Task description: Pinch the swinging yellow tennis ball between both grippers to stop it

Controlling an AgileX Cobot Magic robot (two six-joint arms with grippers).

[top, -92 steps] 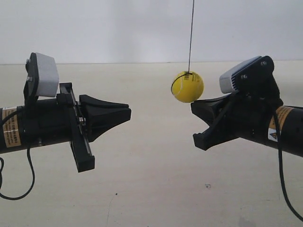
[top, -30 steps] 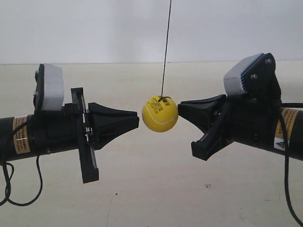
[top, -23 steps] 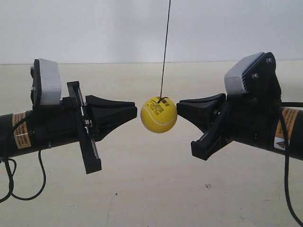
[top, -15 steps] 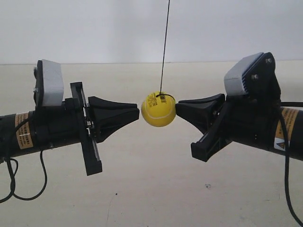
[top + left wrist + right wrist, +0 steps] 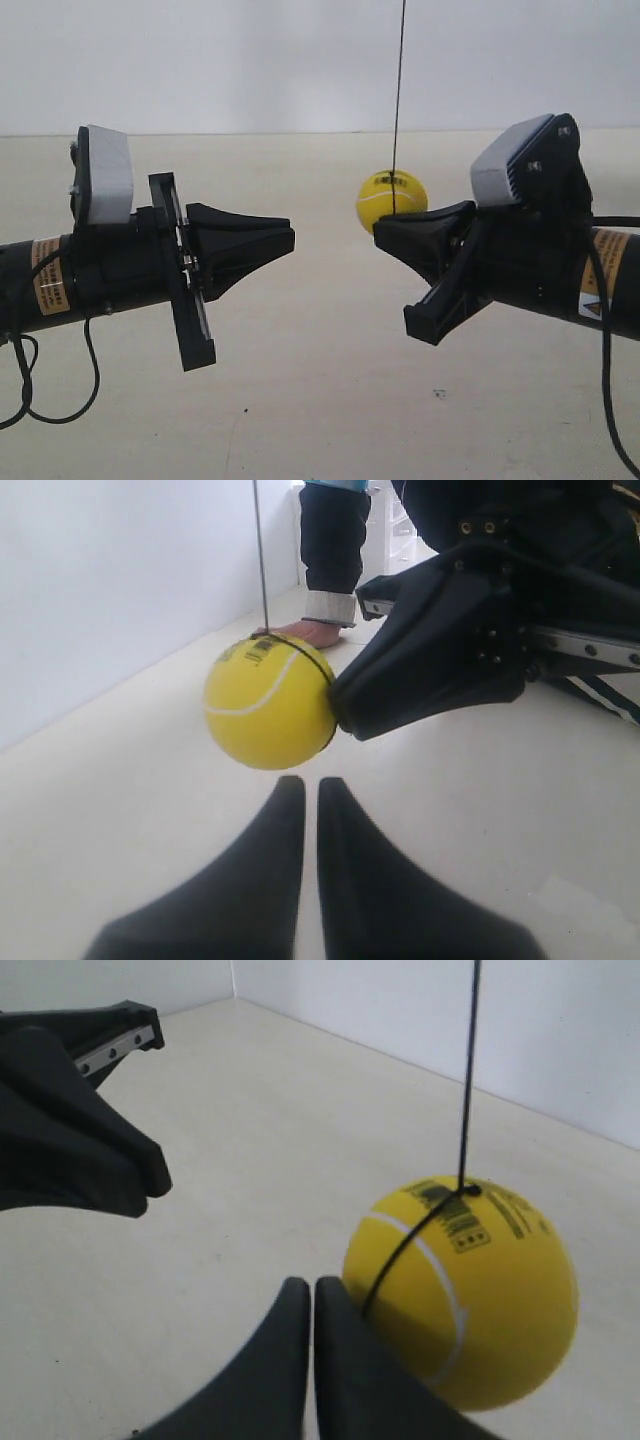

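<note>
The yellow tennis ball hangs on its thin black string, just behind and above the tip of my right gripper, at the exterior view's right. In the right wrist view the ball lies beside the shut jaws of the right gripper, not between them; whether it touches is unclear. My left gripper, at the exterior view's left, is shut on nothing, its tip well short of the ball. In the left wrist view the ball hangs beyond the left gripper, to one side.
A white wall stands behind the pale floor surface. A person's bare foot and trouser leg show far off in the left wrist view. Black cables hang from both arms.
Half a second ago the ball hung between the two gripper tips. It has swung towards the right arm and away from the camera, out of the gap. Both arms have barely moved.
</note>
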